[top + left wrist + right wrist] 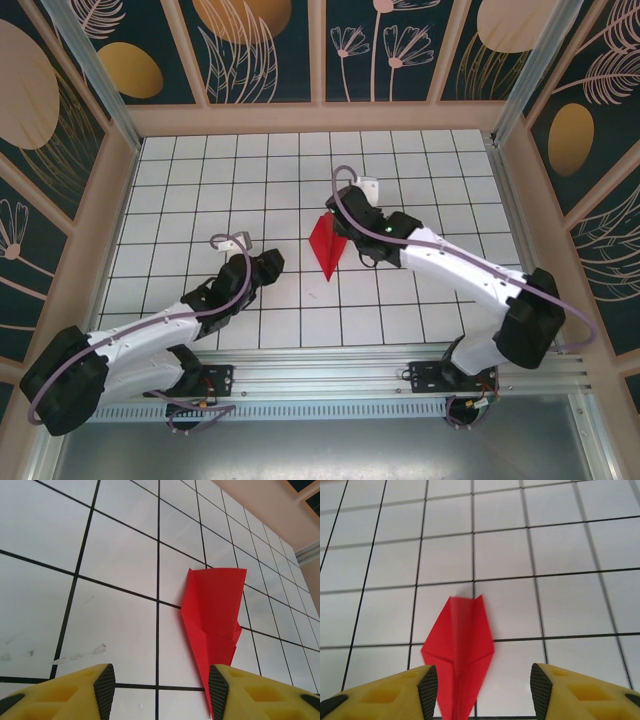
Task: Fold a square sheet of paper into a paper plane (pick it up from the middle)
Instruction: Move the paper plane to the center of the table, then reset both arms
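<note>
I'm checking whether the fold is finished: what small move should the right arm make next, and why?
Probably lift the right gripper straight up and away. The paper plane looks finished, a narrow creased dart apparently lying on the table; its narrow end sits below the open jaws, ungripped, and the left gripper is open too.

Top camera looks down; close wrist cameras share paper plane (212,615) (460,645).

1. A white tiled table (200,180), gridded in black.
2. Dark floral wall panels (260,50) stand around the table's far and side edges.
3. A metal rail (330,385) runs along the table's near edge.
</note>
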Controlling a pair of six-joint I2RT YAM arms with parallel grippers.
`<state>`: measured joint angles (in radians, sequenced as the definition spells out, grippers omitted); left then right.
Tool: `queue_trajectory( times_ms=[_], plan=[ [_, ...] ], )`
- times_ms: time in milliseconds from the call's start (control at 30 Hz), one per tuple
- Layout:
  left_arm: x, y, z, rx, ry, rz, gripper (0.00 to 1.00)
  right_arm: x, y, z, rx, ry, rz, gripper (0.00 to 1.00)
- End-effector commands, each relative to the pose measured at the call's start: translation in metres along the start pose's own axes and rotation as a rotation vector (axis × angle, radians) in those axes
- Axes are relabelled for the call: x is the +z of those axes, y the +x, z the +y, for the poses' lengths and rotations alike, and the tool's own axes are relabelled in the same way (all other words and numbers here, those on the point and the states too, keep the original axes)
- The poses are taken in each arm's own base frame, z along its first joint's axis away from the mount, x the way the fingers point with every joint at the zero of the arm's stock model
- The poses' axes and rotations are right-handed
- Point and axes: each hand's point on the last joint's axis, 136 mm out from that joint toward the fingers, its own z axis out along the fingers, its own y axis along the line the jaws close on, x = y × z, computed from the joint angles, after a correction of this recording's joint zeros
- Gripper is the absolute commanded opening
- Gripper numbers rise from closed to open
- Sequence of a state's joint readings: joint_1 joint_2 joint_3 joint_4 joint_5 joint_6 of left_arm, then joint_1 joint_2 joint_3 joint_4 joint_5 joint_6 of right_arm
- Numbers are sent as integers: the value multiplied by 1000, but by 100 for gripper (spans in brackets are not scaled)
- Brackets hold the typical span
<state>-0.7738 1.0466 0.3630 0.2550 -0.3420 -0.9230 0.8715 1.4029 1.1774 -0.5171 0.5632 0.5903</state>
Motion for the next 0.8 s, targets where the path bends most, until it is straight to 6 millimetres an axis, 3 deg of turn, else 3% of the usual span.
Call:
queue_trajectory(
  times_ms=[0, 67, 200, 300, 567, 767],
  plan=[
    [-10, -28, 2, 69, -44, -109, 59, -14, -20, -51, 74, 156, -186, 66],
    [-16, -38, 7, 96, -70, -161, 65, -13, -19, -80, 101, 212, -212, 76],
    [-28, -59, 17, 180, -140, -261, 86, -3, -5, -156, 196, 388, -197, 80],
    [-35, -73, 25, 248, -215, -315, 98, -2, 2, -200, 233, 489, -233, 80],
    [-48, -108, 71, 297, -446, -449, 98, 14, 30, -271, 263, 599, -309, 89],
    [-43, -123, 105, 245, -497, -460, 99, 29, 29, -285, 229, 508, -383, 90]
  ],
)
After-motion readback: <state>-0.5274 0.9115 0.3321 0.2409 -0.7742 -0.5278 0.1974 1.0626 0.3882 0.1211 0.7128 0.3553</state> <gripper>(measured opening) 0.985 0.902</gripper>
